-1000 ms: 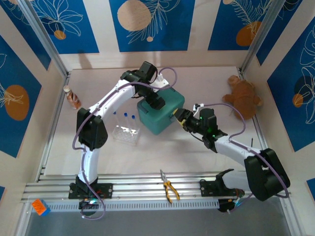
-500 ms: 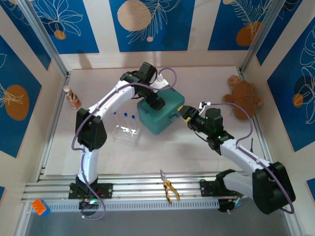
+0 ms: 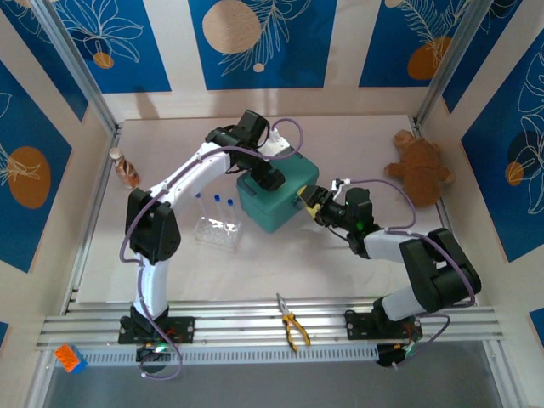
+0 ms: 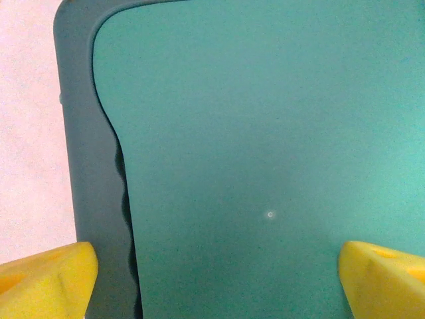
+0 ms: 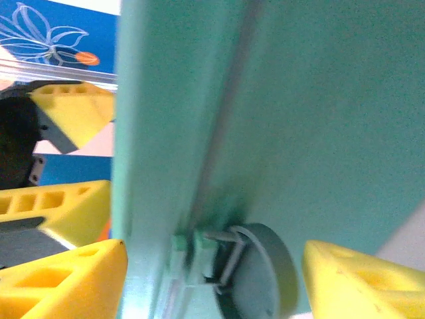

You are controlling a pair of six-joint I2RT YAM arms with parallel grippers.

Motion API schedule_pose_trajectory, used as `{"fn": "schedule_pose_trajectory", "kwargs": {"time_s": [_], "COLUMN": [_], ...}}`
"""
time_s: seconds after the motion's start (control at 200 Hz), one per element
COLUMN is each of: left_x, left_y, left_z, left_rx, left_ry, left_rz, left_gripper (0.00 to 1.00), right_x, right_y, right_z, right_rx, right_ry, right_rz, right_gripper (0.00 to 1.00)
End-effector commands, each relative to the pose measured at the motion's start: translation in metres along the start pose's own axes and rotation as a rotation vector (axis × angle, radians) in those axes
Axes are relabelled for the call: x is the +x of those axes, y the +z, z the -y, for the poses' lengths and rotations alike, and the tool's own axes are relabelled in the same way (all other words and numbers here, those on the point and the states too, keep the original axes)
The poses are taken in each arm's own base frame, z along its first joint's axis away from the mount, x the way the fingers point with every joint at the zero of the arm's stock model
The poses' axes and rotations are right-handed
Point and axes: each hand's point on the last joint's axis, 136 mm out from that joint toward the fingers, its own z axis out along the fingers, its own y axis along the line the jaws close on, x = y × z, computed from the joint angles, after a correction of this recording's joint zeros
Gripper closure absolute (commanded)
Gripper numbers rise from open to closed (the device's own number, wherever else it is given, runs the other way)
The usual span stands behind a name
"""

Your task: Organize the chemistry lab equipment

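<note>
A clear tube rack (image 3: 218, 229) with blue-capped test tubes (image 3: 223, 204) stands left of a shut teal case (image 3: 285, 202) in the middle of the table. My left gripper (image 3: 270, 177) hovers just over the case's lid (image 4: 252, 133), open, its yellow fingertips (image 4: 46, 279) spread wide with nothing between them. My right gripper (image 3: 310, 202) is at the case's right side, open. Its fingertips (image 5: 60, 286) straddle the grey round latch (image 5: 259, 272) without touching it. A small brownish bottle (image 3: 127, 168) stands at the far left.
A brown plush toy (image 3: 419, 170) lies at the back right. Yellow-handled pliers (image 3: 291, 325) rest on the metal rail at the front. The walls close in on both sides of the table.
My right arm folded its elbow inward, and its gripper drew back a little and returned to the case's side with wider jaws. The left arm has hardly moved.
</note>
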Motion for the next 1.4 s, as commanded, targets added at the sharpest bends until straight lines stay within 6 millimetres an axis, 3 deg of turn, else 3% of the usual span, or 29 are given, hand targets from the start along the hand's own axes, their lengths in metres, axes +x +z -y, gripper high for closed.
{"fn": "schedule_pose_trajectory", "kwargs": {"time_s": [0.0,0.365,0.755,0.89,1.196,1.396], "left_x": [0.051,0.053,0.055,0.052,0.052,0.052], "left_y": [0.018,0.02,0.02,0.018,0.016,0.016], "left_z": [0.0,0.002,0.002,0.003,0.001,0.002], "left_rx": [-0.005,0.007,0.009,0.016,0.005,0.008], "left_ry": [-0.04,-0.056,-0.058,-0.058,-0.051,-0.053], "left_rz": [-0.185,-0.193,-0.193,-0.185,-0.184,-0.182], "left_gripper": [0.07,0.07,0.07,0.07,0.07,0.07], "right_x": [-0.001,0.01,0.006,0.003,0.0,-0.002], "right_y": [0.004,0.02,-0.009,-0.015,-0.025,-0.032], "right_z": [-0.037,-0.043,-0.079,-0.079,-0.056,-0.073], "right_rx": [-0.145,-0.22,-0.189,-0.168,-0.035,-0.072], "right_ry": [-0.072,-0.048,-0.135,-0.145,-0.118,-0.139], "right_rz": [-0.004,-0.04,0.018,0.034,0.061,0.065], "right_gripper": [0.29,0.29,0.3,0.29,0.3,0.3]}}
